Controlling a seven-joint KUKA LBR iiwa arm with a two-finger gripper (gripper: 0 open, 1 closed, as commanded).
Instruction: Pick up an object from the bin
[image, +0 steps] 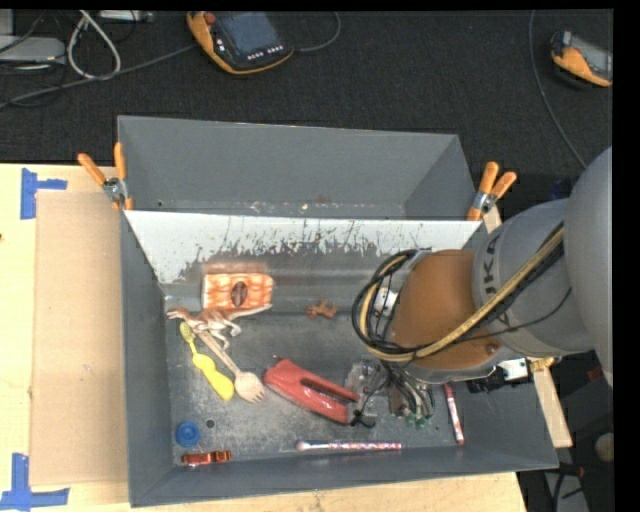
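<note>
The arm (445, 310) is in from the right, its orange-covered wrist low over the bin (300, 190), front right of the floor. The jaws are right down at the right-hand end of a red handle-shaped tool (303, 388), which lies slanted on the floor near the front middle. Open or closed? Can't tell, the wrist and cables hide them. Just in front of the tool lies a pink striped stick (350, 446), along the front wall. A second stick (453, 415) sits to the right, beside the wrist. Over on the left: a yellow fork (208, 366) and a cream one (243, 382) side by side, an orange packet (238, 292) behind them, and a blue cap (187, 433) in the front corner.
</note>
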